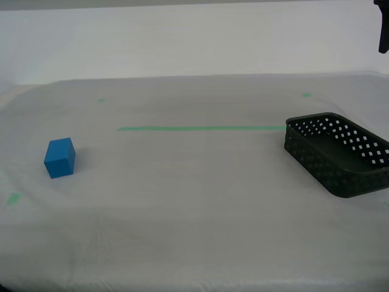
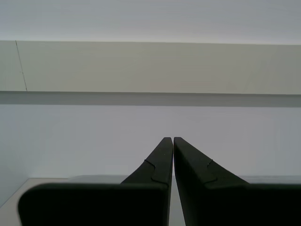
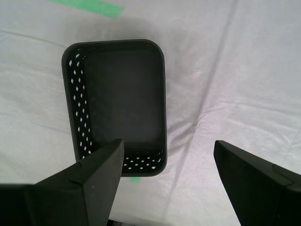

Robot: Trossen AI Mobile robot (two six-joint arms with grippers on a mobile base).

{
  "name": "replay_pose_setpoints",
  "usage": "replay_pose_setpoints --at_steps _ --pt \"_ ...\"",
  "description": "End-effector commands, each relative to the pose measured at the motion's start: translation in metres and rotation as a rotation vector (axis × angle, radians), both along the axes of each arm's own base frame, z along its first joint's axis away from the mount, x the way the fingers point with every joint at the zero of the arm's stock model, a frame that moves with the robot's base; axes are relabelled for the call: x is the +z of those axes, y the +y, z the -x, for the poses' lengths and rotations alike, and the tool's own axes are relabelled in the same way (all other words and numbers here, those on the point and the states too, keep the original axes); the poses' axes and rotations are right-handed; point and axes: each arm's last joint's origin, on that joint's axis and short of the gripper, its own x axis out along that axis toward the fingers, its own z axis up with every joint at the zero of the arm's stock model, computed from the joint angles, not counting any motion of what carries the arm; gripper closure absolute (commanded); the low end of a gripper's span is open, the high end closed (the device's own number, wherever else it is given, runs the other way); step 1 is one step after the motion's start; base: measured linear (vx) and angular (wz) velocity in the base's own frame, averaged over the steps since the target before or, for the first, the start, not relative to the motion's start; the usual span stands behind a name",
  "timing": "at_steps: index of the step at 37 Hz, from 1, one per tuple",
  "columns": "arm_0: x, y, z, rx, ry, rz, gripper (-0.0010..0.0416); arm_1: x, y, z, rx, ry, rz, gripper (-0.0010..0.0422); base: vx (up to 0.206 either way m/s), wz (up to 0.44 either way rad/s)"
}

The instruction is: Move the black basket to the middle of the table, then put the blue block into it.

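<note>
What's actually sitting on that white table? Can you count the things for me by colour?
Black: 1, the shallow perforated black plastic basket, empty
Blue: 1, the small solid blue cube
Green: 1 long tape line on the cloth, plus 4 small green marks
Total: 2 loose objects, and 5 pieces of green marking.

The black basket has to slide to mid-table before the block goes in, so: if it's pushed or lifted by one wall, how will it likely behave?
The black basket looks like thin perforated plastic and sits empty, so it is probably light. It is shallow and wide, so unlikely to tip. On the table cloth, a push may drag wrinkles; lifting seems safer.
</note>
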Motion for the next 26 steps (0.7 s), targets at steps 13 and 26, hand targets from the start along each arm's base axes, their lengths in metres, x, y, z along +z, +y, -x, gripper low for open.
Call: replay_pose_setpoints --at_steps 13,26 --pt "-0.0054 0.0042 -0.0136 -0.221 -0.481 -0.022 0.0012 0.0006 -0.0001 0.0001 0.001 -0.005 -0.001 0.0412 0.000 0.000" --pt "-0.0067 0.0045 -0.0118 -0.225 -0.458 -0.024 0.0012 0.0006 0.0000 0.0001 0.001 -0.005 -0.001 0.0412 0.000 0.000"
